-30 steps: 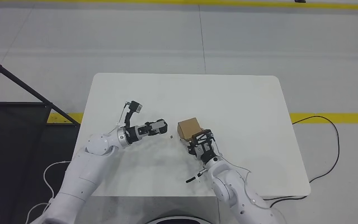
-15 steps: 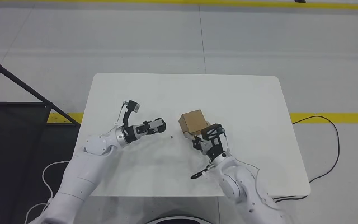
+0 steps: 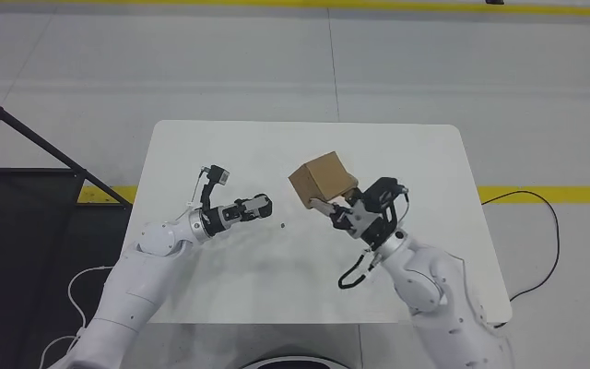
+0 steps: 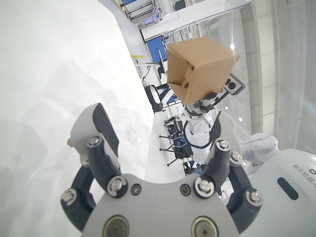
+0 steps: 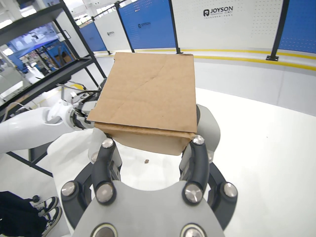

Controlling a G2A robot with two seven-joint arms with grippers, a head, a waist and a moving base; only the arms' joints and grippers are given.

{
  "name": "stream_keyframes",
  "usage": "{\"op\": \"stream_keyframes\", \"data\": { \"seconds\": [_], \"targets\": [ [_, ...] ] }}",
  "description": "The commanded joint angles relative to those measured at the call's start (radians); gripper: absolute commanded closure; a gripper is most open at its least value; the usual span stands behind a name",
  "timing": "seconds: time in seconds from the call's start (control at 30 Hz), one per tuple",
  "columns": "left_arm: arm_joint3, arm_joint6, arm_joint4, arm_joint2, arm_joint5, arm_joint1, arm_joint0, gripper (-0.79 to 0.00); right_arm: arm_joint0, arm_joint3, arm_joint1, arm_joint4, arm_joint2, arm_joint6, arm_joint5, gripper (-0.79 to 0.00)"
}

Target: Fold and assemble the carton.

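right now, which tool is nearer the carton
Right. The right tool is clamped on the carton at its edge. The left tool is open, off to the carton's side and not touching it.

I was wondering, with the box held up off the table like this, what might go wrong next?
The right gripper holds the box by one end only, tilted above the table, so it may swing or slip out. The tucked flaps facing the left gripper show a small gap and could spring open. That gripper is open and apart from the box; closing in carelessly might knock it loose.
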Motion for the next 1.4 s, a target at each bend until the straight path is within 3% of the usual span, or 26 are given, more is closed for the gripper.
{"op": "stream_keyframes", "data": {
  "seconds": [0.0, 0.47, 0.87, 1.1, 1.23, 1.37],
  "targets": [
    [0.000, 0.000, -0.002, 0.001, -0.001, 0.000, 0.000, -0.785, 0.035, 0.009, 0.000, 0.045, 0.012, 0.025, -0.024, -0.283],
    [-0.003, -0.016, -0.028, 0.008, -0.014, 0.002, 0.006, -0.785, 0.342, 0.154, -0.004, 0.391, 0.062, 0.165, -0.123, -0.157],
    [-0.006, -0.036, -0.047, 0.006, -0.018, 0.006, 0.017, -0.785, 0.523, 0.267, -0.013, 0.710, 0.062, 0.201, -0.226, -0.080],
    [-0.006, -0.033, -0.052, 0.007, -0.023, 0.007, 0.018, -0.785, 0.557, 0.285, -0.012, 0.719, 0.067, 0.203, -0.228, -0.062],
    [-0.007, -0.028, -0.049, 0.004, -0.025, 0.009, 0.019, -0.785, 0.558, 0.256, -0.008, 0.632, 0.071, 0.201, -0.233, -0.092],
    [-0.008, -0.006, -0.040, -0.008, -0.031, 0.012, 0.018, -0.785, 0.549, 0.201, -0.002, 0.499, 0.079, 0.186, -0.248, -0.068]
  ]
}}
